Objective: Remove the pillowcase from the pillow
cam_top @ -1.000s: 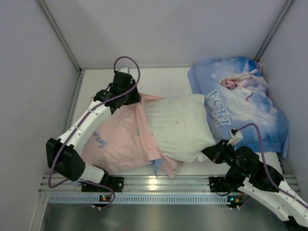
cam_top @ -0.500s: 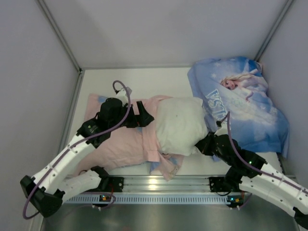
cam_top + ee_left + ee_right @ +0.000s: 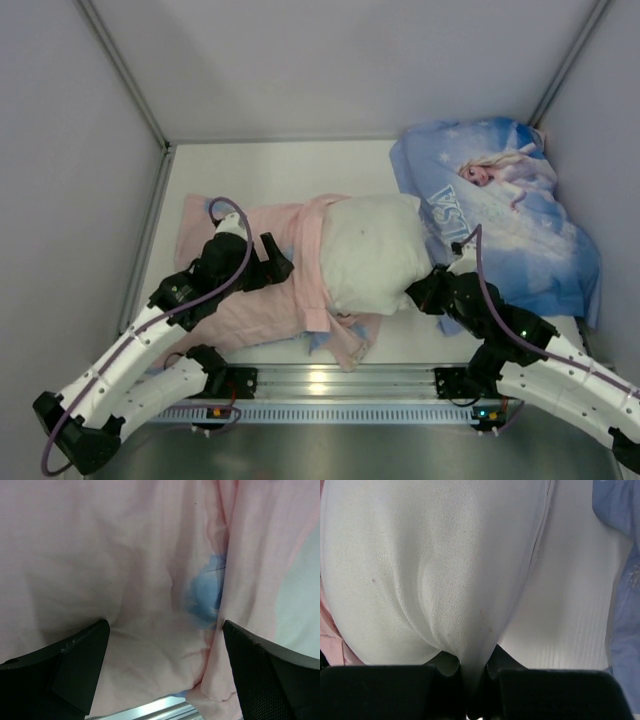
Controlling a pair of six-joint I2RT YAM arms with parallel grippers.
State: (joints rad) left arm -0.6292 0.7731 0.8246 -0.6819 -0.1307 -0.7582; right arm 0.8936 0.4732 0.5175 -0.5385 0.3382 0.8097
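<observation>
Pink cloth was spread over the left half of the bench. This was the pillowcase, turned pale side out, with only a small blue patch to be seen in the left wrist view. Its bunched mouth was lapped over the left end of the pillow, which lay across the middle of the bench with most of its white body bared. How much of the pillow was left inside could not be told from above.

The left pincer was held wide open just above the pink fabric near that mouth, with nothing between its fingers. The right pincer was closed on a narrow fold of the pillow's white cover at its near right corner, as was shown plainly in the right wrist view.

A fresh grip on the case and a further pull leftward were judged to be called for, and several failures could be foreseen. If the pincer were closed too deep, the pillow might be pinched along with the thin cloth, so that both would be dragged together. If the right-hand fold were to slip, the pillow would no longer be anchored and would follow the case. The loose flap near the front rail might also be snagged there.
</observation>
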